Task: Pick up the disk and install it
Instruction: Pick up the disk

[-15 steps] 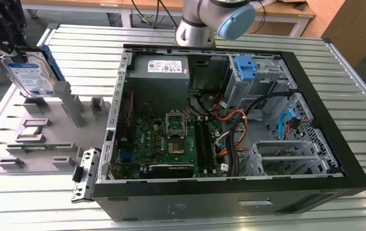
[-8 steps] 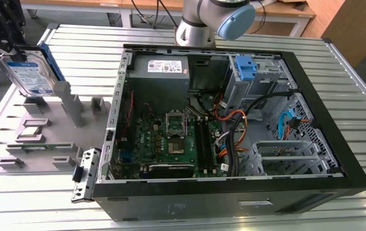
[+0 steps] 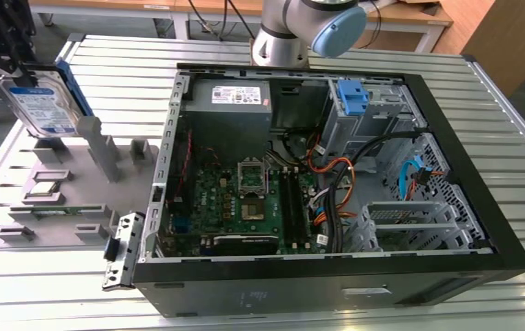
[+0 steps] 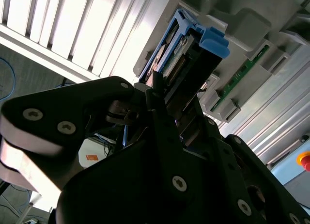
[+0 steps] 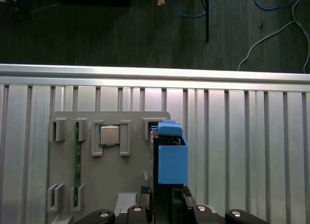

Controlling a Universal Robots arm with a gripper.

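Observation:
The disk, silver with a white-and-blue label and blue side rails, stands on edge at the exterior view's far left, just above the grey fixture plate. My gripper comes down on it from above and is shut on its upper end. In the second wrist view the black fingers clamp the disk edge-on, its blue rail end sticking out beyond them. In the first wrist view the disk shows as a blue block in front of my gripper, over the plate's edge.
An open computer case takes up the middle and right of the slatted metal table, with a blue bracket in its drive bay and loose cables nearby. The fixture plate carries a processor chip and a memory stick among upright posts.

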